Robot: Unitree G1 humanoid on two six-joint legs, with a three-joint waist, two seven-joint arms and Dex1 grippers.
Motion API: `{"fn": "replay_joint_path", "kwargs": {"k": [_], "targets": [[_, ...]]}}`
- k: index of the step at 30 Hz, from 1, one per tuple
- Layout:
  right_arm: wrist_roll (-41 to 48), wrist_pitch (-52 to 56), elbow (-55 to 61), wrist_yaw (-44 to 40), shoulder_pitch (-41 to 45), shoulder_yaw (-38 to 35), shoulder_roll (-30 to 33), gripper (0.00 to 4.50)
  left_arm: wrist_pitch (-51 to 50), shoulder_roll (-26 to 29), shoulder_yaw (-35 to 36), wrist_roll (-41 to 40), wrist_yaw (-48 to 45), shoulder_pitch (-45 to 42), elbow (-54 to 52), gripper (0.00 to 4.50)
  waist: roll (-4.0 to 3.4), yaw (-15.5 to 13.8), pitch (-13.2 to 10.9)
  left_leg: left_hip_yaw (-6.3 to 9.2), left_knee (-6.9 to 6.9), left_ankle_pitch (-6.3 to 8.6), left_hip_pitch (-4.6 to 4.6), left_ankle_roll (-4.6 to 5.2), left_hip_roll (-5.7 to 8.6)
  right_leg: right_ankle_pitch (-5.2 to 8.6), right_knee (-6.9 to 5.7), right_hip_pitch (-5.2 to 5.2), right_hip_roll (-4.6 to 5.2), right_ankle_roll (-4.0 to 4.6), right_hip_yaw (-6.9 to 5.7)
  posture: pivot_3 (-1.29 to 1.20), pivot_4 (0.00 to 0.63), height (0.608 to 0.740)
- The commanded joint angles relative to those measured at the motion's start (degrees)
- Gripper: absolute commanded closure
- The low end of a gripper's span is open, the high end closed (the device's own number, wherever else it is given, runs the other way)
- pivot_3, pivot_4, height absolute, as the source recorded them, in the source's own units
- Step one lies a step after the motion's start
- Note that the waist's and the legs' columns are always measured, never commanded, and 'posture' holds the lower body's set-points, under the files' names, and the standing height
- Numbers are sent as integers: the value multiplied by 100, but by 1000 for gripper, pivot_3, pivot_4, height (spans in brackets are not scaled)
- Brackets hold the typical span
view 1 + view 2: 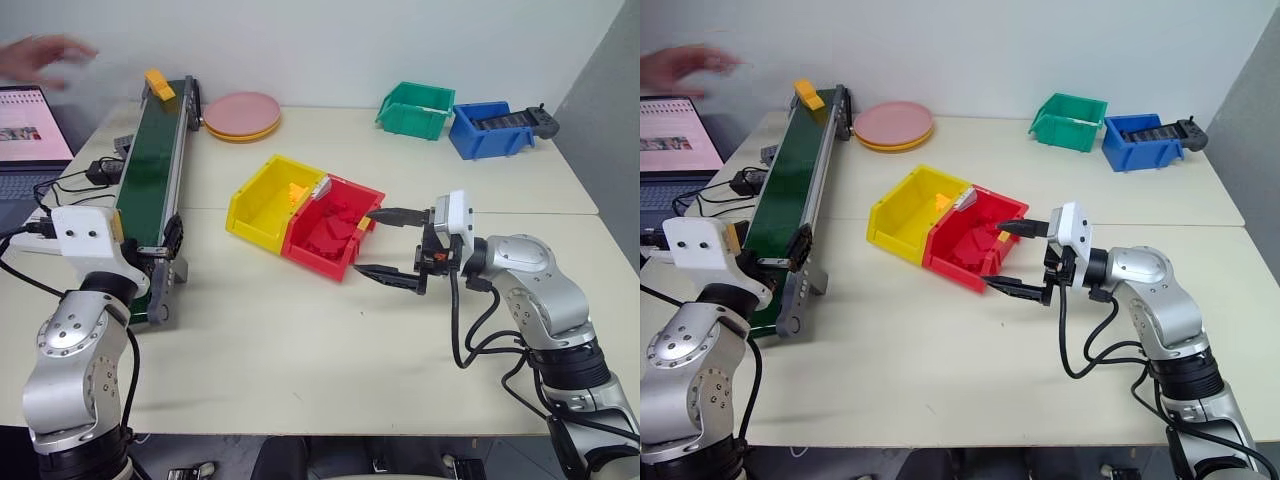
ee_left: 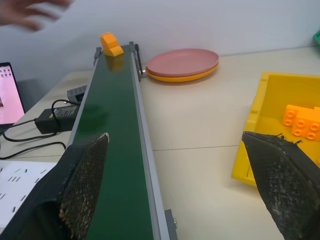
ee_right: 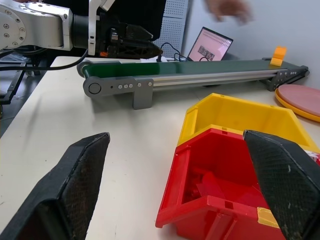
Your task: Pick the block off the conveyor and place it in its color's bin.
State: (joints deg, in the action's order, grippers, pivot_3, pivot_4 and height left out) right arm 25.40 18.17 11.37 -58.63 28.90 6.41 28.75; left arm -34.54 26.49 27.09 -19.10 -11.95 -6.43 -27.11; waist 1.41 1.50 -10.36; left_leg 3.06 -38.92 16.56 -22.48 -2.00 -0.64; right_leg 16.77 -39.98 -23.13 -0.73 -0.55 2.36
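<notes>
The yellow-orange block (image 1: 159,84) sits at the far end of the conveyor (image 1: 150,180), on its dark green belt. A person's hand (image 1: 45,55) hovers to the left of that end. My left gripper (image 2: 175,185) is open at the conveyor's near end, looking along the belt, with nothing between its fingers. The yellow bin (image 1: 250,215) stands mid-table, joined to a red bin (image 1: 345,195), and holds a few yellow-orange bricks (image 2: 300,120). My right gripper (image 1: 393,245) is open and empty just right of the red bin, pointing at it.
Pink plates (image 1: 242,115) are stacked just right of the conveyor's far end. A green bin (image 1: 415,108) and a blue bin (image 1: 490,128) stand at the back right. A laptop (image 1: 30,140) and cables with a power adapter (image 1: 100,172) lie left of the conveyor.
</notes>
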Motion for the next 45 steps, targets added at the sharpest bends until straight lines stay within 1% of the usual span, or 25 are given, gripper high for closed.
{"fn": "replay_joint_path", "kwargs": {"k": [1, 4, 6, 10, 12, 15, 18, 21, 27, 32, 38, 45], "targets": [[22, -62, 129, -6, 127, -28, -16, 0, 111, 54, 45, -76, -49, 31, -303, 42, 0, 0, 0, 0, 0, 0, 0, 0, 0, 0, 0, 0, 0, 0, 0, 0, 150, 740], [34, -47, 131, -2, 137, -36, -17, 0, 70, 134, 9, 53, -11, 106, -386, 42, 0, 0, 0, -1, 0, 0, 0, 0, 0, 0, 1, 0, 0, 0, 1, 0, 150, 740], [100, 43, 131, 18, 174, -44, -50, 0, -151, 198, 28, 182, 150, 157, -464, 42, 0, 1, 0, 0, 0, 0, 0, 0, 0, 0, 1, 0, 0, 0, 1, 0, 150, 740], [357, 436, 126, -22, 276, -71, -73, 0, -192, 300, 1, 275, 119, 308, -592, 42, 0, 2, 0, 0, 0, 0, 1, 0, 0, 0, -1, -1, 0, 0, 1, 0, 150, 740], [403, 539, 112, -35, 316, -77, -72, 0, -323, 293, 61, 172, 96, 357, -602, 42, 0, 2, 0, 1, 0, 0, 0, 0, 0, 0, 0, -1, 0, 0, 1, 0, 150, 740], [454, 581, 48, -127, 371, -66, -65, 0, -208, 180, 254, 83, 117, 465, -628, 42, 0, 2, 0, 1, 1, 0, -1, 0, 0, 0, 1, -1, 0, 0, 0, 0, 150, 740], [453, 570, -2, -227, 429, -43, -88, 0, -177, 157, 272, 201, 242, 543, -628, 42, 0, 2, 0, 0, 1, 0, 0, 0, 0, 0, 1, -1, 0, 0, 1, 0, 150, 740], [315, 474, -66, -156, 520, -22, -156, 0, -165, 244, 202, 455, 357, 599, -586, 42, 0, 3, 0, 0, 1, 0, 0, 0, 0, 0, 0, -1, 0, 0, 0, 0, 150, 740], [-37, 199, -325, 227, 760, -52, -378, 0, -106, 158, 353, 500, 543, 417, -387, 42, 0, 3, 0, -1, 1, 0, 0, 0, 0, 0, 0, -3, 0, 0, 1, 0, 150, 740], [-97, 338, -279, 332, 753, -5, -343, 0, -160, 119, 407, 451, 637, 248, -195, 42, 0, 3, 0, 0, 2, 0, -2, 0, 0, 0, 1, -3, 0, 0, 0, 0, 150, 740], [89, 584, -126, 228, 696, -54, -317, 0, -115, 176, 397, 425, 622, 122, -25, 42, 0, 3, 0, 1, 2, 0, -3, 0, 0, 0, 1, -4, 1, 0, -1, 0, 150, 740], [68, 513, -11, 159, 590, -18, -235, 0, -114, 178, 366, 468, 669, 9, 178, 42, 0, 2, 0, 0, 2, 0, -4, 0, 0, 0, 2, -4, 1, 0, -1, 0, 150, 740]]}}
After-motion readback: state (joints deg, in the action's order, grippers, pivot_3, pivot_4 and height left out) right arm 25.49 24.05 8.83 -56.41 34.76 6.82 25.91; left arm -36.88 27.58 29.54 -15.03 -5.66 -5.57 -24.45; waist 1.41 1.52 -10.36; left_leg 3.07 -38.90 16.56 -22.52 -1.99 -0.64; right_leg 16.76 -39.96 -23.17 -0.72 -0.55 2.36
